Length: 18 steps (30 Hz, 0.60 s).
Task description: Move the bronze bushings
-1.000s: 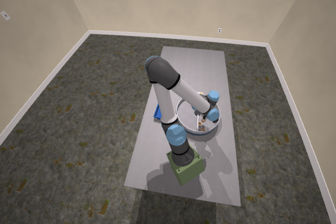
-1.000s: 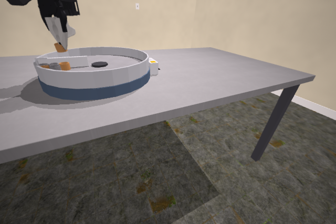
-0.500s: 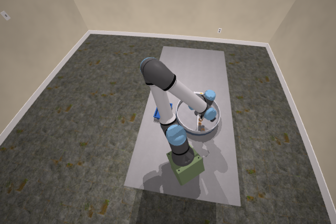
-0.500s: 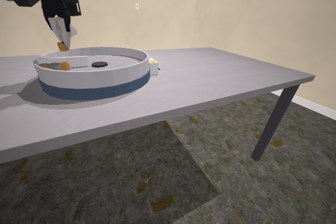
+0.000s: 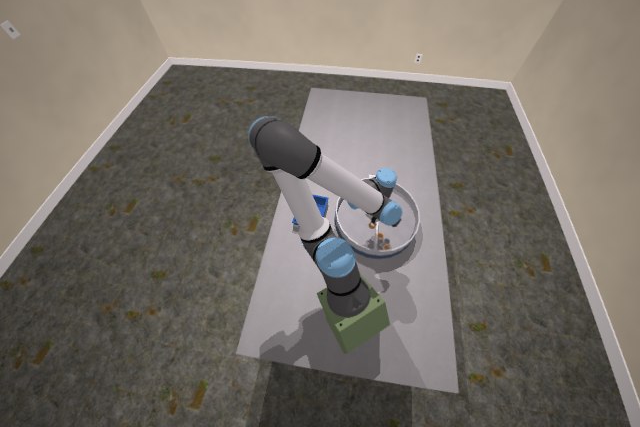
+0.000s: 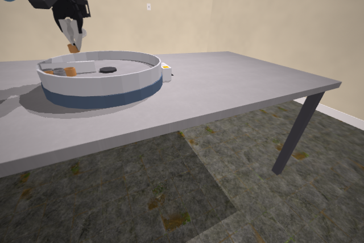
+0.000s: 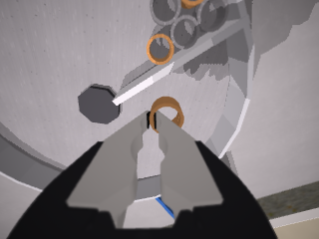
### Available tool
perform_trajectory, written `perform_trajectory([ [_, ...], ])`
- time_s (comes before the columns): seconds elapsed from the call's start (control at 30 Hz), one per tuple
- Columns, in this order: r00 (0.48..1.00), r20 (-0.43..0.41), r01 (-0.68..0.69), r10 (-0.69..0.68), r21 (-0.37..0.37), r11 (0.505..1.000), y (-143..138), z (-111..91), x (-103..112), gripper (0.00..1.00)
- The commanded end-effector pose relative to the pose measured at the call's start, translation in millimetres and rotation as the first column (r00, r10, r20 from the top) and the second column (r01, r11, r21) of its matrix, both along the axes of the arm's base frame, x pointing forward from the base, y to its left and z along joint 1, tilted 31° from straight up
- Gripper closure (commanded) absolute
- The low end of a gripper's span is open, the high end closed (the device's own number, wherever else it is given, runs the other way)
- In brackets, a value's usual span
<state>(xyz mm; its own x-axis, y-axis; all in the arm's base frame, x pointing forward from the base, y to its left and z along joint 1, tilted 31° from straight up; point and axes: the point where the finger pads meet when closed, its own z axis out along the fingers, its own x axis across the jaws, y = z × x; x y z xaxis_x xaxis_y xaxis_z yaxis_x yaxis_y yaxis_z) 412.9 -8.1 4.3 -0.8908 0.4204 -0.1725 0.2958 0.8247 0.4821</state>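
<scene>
Beige walls [image 5: 330, 14] [image 6: 117, 23] surround a turntable [image 5: 413, 227] [image 6: 102, 86] [image 7: 244, 112] bearing no legible writing.

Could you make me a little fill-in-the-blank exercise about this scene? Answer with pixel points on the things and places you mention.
The gripper [image 5: 374, 221] [image 6: 75, 46] [image 7: 152, 112] pinches a bushing [image 5: 372, 225] [image 6: 72, 48] [image 7: 166, 102] coloured like ____.
The crate [image 5: 320, 209] [image 7: 164, 208] beside the turntable [image 5: 418, 216] [image 6: 102, 86] [image 7: 239, 124] is ____.
The block [image 5: 363, 329] under the arm is ____.

Missing words: bronze; blue; green.
</scene>
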Motion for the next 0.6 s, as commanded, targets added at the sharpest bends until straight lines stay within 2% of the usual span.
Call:
perform_trajectory([
  [0.0,0.999,0.021,-0.048,0.049,-0.02,0.999,19,9,-1,1.0],
  [0.57,0.968,0.095,-0.221,0.231,-0.107,0.969,86,44,3,1.0],
])
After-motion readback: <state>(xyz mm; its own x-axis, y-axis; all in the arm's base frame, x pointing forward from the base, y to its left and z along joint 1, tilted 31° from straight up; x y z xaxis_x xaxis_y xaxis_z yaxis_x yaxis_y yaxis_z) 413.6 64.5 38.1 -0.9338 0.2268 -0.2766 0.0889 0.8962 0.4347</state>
